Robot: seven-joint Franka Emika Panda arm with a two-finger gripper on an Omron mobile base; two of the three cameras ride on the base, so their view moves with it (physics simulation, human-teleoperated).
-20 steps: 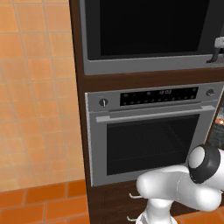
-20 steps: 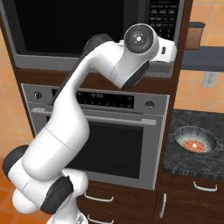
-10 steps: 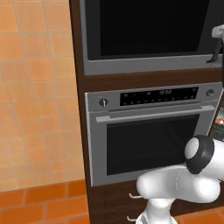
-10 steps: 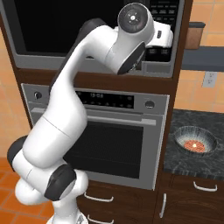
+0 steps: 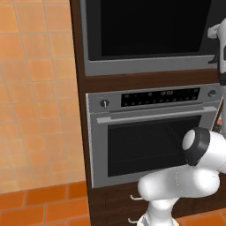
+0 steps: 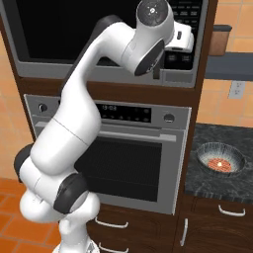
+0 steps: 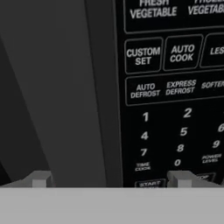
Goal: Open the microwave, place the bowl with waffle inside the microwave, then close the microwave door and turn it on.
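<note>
Overall, the room was a kitchen with orange wall tiles (image 5: 35, 110), an orange tiled floor (image 5: 39, 207) and a tall dark wood cabinet (image 6: 197, 104) holding two built-in appliances. To the right, a dark speckled table (image 6: 217, 178) stood over drawers, with an outlet (image 6: 237, 89) on the wall above. The microwave (image 5: 145, 66) sat at the top, its grey frame around the microwave door (image 5: 145, 26), a wide black glass panel, closed. Below it was the silver oven (image 5: 154, 132) with knobs and a display. The bowl (image 6: 220, 158), small and ribbed, rested on the table with something reddish inside. The gripper (image 7: 109, 178) was up by the microwave's keypad (image 7: 175, 87), just beside the door's black vertical handle (image 7: 103, 87), jaws wide and holding nothing.
</note>
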